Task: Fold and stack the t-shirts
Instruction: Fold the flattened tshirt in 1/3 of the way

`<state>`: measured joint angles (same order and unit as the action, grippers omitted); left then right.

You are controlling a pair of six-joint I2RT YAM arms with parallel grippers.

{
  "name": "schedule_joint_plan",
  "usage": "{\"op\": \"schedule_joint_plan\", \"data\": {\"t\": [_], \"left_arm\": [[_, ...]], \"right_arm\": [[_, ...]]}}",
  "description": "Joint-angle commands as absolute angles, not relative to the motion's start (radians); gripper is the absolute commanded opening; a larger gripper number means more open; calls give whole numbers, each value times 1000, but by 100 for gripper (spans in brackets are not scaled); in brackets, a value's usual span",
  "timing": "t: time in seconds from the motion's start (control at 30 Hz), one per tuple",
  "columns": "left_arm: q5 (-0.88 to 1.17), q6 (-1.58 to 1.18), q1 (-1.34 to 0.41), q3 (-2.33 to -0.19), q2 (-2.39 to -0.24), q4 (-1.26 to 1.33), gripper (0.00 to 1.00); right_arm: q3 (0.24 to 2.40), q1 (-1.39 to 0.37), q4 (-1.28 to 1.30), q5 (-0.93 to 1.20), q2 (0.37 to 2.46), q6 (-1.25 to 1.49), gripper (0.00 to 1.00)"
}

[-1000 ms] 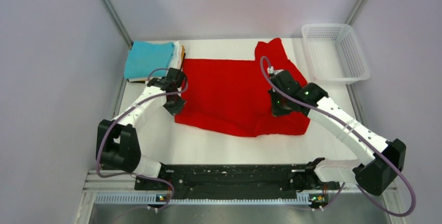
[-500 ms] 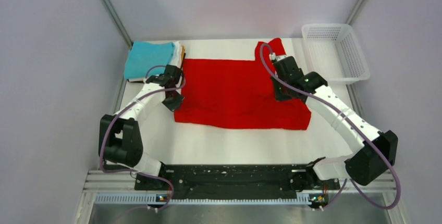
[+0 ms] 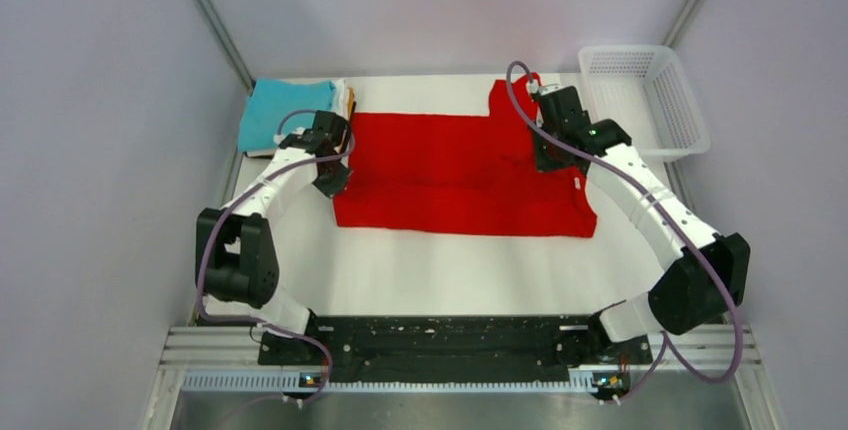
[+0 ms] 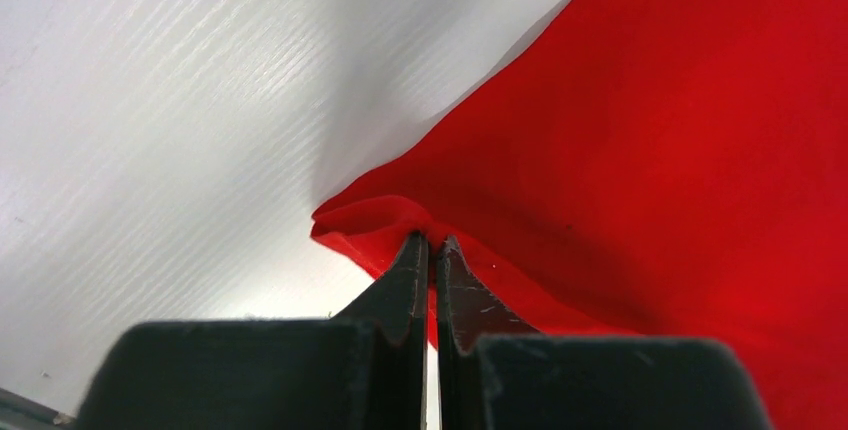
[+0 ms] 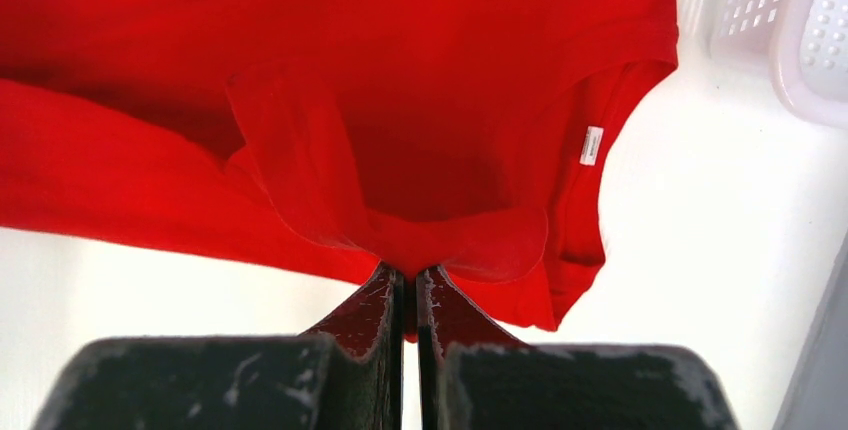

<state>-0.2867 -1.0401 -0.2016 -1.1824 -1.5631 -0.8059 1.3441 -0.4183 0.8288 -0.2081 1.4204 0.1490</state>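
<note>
Here, at the bottom of the top view, a black metal mounting rail (image 3: 440, 340) carries both arm bases. Just above it lies a bare strip of the white table top (image 3: 450, 270).

In the middle of the frame, the plain bright red short-sleeved t-shirt (image 3: 450, 175) is being folded on the table. Its long side runs from left to right, and one sleeve points toward the upper edge at centre right. A small white label (image 3: 577, 182) shows near the right end of the shirt.

The left gripper (image 3: 334, 176) stands at the left edge of the red cloth. In the left wrist view its black fingers are pressed almost together, with a small fold of the red edge pinched between the tips and raised a little from the table.

The right gripper (image 3: 545, 155) stands over the right part of the shirt, just below the sleeve. In the right wrist view its fingers are also nearly closed and hold a thin pinch of red cloth, which rises to the tips like a small tent.

Farther back, in the upper left, a folded teal t-shirt (image 3: 283, 112) lies on top of a stack. Pale and yellow-orange edges show under it on its right side. In the upper right stands a white plastic mesh basket (image 3: 640, 51), apart from the red shirt.
</note>
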Motion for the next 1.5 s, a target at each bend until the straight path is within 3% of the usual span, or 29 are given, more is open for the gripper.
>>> {"op": "schedule_joint_plan", "data": {"t": [0.0,0.2,0.37,0.4,0.47,0.5,0.57,0.77,0.9,1.1,1.33,1.47], "left_arm": [[-309,-1004,-193,-1243,-1634,-731,0],[-355,-975,-178,-1335,-1746,-734,2],[-344,-947,-150,-1404,-1818,-729,22],[-343,-941,-148,-1413,-1821,-734,32],[-343,-929,-147,-1429,-1817,-763,58],[-344,-920,-147,-1432,-1810,-775,66],[-358,-914,-147,-1425,-1784,-805,73],[-319,-897,-149,-1366,-1677,-838,83],[-161,-843,-163,-1317,-1633,-770,85],[-7,-805,-212,-1288,-1684,-665,86],[52,-796,-221,-1243,-1754,-599,87],[41,-787,-219,-1194,-1783,-571,87]], "right_arm": [[1393,-364,746,-171,1472,128,0],[1405,-290,644,-120,1602,85,0],[1466,-246,447,-71,1796,-57,2],[1491,-245,423,-72,1842,-82,7],[1604,-240,463,-121,1942,-90,50],[1658,-237,495,-159,1998,-78,58],[1717,-238,533,-236,2041,-38,64],[1620,-238,515,-256,1921,149,77],[1439,-239,451,-88,1774,218,97],[1227,-251,292,250,1698,310,99],[1276,-288,227,192,1843,336,99],[1338,-287,140,41,1929,338,99]]}}
